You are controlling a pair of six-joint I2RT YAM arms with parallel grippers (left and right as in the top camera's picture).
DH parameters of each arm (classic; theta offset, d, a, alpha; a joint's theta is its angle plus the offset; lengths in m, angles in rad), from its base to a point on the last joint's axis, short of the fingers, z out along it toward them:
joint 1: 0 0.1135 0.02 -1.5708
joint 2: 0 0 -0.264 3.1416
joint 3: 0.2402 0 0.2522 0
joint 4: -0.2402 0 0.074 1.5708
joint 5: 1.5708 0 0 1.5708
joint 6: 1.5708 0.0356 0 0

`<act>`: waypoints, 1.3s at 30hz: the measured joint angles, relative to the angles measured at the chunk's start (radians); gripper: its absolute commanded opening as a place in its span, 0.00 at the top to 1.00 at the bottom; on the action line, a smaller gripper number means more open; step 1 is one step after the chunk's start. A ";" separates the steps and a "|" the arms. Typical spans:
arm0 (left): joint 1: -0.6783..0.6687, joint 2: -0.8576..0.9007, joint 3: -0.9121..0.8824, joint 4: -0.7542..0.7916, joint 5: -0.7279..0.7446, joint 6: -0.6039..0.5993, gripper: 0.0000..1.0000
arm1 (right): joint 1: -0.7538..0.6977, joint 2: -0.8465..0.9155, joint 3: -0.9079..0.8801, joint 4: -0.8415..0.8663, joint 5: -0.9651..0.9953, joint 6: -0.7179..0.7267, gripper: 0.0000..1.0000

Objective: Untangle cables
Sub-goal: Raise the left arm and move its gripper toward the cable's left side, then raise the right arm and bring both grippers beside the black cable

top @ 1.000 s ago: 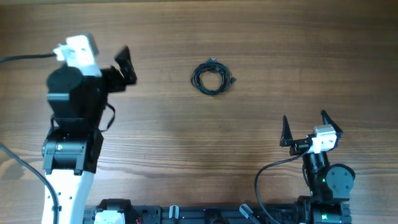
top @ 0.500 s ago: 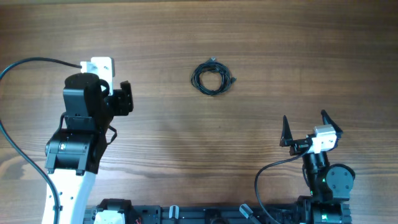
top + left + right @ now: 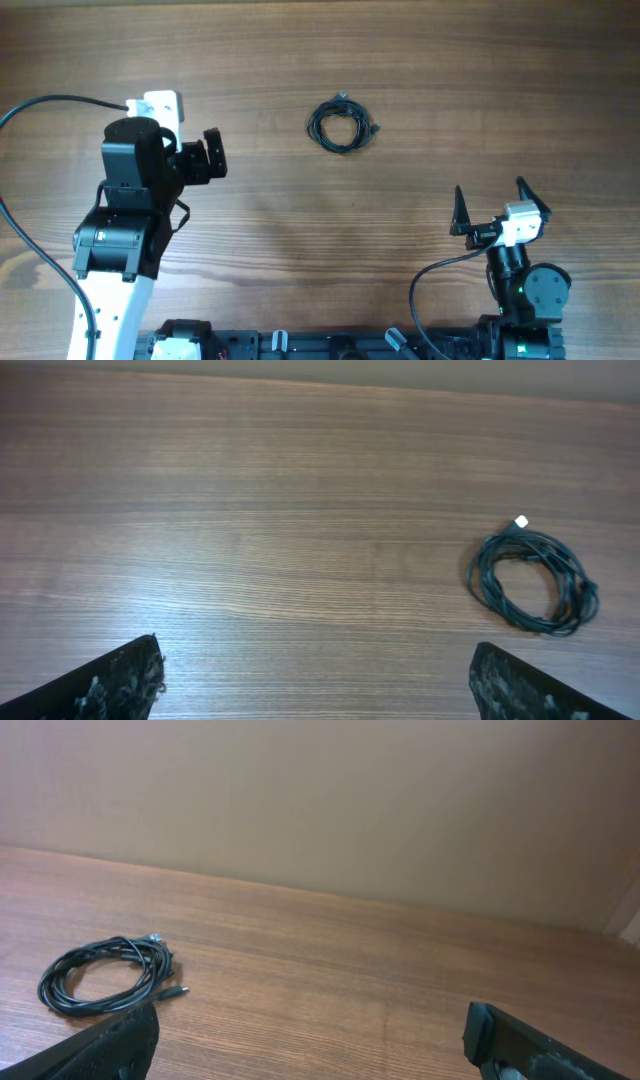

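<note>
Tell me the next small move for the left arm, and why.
Probably advance the left gripper toward the cables, turning until the bundle is centred in its wrist view. Its jaws stand open and empty, the coiled bundle lies untouched on the table, and the left wrist view shows it ahead but well off to the right.

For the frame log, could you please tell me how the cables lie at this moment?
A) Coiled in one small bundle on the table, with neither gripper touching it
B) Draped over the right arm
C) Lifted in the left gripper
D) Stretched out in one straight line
A: the cables sit as one small coil on the table, and the left gripper and right gripper are both open and well clear of them.
</note>
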 measured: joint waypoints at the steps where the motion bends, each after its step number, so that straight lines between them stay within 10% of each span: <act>1: 0.000 0.000 0.000 0.001 0.005 -0.006 0.00 | 0.000 0.000 0.000 0.000 0.000 0.000 0.00; 15: 0.000 0.001 0.000 -0.018 0.069 -0.051 0.00 | 0.000 0.000 0.018 -0.032 -0.014 0.142 0.00; 24: 0.000 0.006 0.000 -0.023 0.106 -0.051 0.00 | 0.000 0.021 0.415 -0.406 0.023 0.206 0.00; 39: 0.000 0.092 0.000 -0.023 0.186 -0.051 0.00 | 0.000 0.760 1.193 -0.788 0.027 0.156 0.00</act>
